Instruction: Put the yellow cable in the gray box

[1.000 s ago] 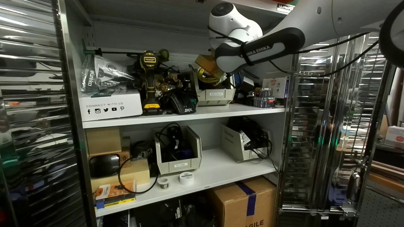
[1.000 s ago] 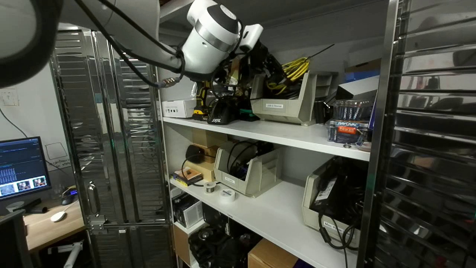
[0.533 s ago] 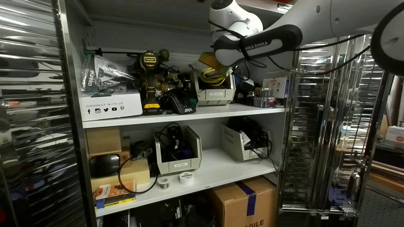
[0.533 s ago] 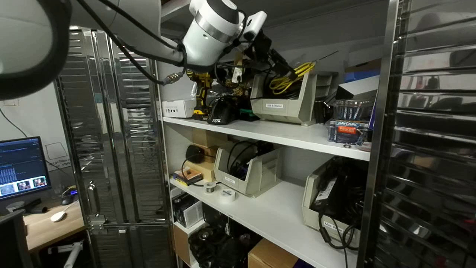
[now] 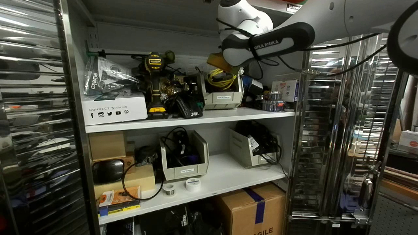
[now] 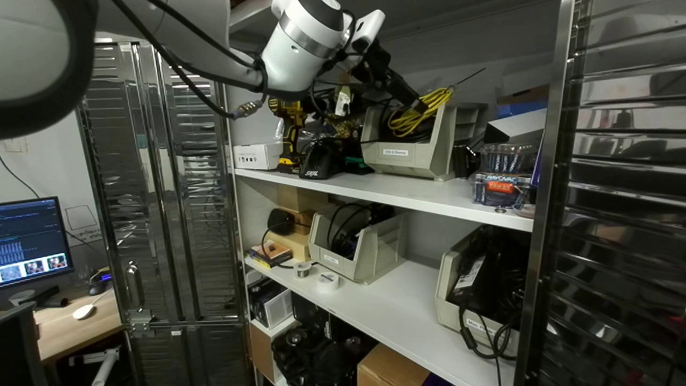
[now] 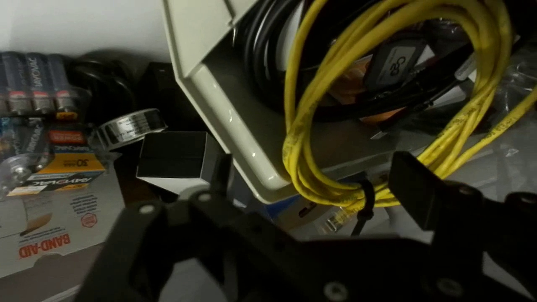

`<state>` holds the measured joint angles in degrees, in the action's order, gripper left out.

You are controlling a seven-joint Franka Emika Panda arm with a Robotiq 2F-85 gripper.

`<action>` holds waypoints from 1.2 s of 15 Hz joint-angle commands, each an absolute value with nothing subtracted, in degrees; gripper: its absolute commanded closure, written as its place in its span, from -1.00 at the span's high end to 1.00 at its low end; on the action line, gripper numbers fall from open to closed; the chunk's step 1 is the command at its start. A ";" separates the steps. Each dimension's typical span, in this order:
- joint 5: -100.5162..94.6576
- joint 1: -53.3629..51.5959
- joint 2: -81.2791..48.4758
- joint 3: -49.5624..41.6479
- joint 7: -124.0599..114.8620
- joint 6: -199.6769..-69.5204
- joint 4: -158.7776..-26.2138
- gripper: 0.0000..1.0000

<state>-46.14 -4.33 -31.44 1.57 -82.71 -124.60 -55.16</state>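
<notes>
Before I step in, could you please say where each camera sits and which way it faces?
An exterior view: outside, facing the shelves; arm at upper right.
An exterior view: outside, facing the shelves aslant, monitor at left; arm at upper left.
Wrist view: on the arm, facing the bin and cable; open gripper shows.
Both exterior views share the drill and cable.

You are at an open storage cabinet (image 5: 140, 39) in what looks like a lab or workshop: in both exterior views its upper shelf (image 5: 225, 116) carries a yellow-and-black cordless drill (image 5: 155, 81), a USB & Ethernet bin (image 6: 396, 163) and Rayovac battery packs (image 6: 504, 187), and the shelf below (image 5: 222, 169) a spool of wire (image 5: 169, 190). At the left in an exterior view you see a computer monitor (image 6: 35, 241) by a wooden desk (image 6: 61, 332); at the right in an exterior view, a pegboard (image 5: 395, 212).
</notes>
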 commanded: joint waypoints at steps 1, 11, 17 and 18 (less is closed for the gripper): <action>-43.96 -3.02 -24.85 4.12 -77.85 -127.22 -63.88 1.00; -22.08 5.95 -2.00 10.01 -49.48 -122.94 -92.78 1.00; -5.97 5.09 11.49 0.04 -24.37 -104.65 -103.39 1.00; -5.25 5.24 12.71 -1.07 -21.00 -100.49 -103.69 1.00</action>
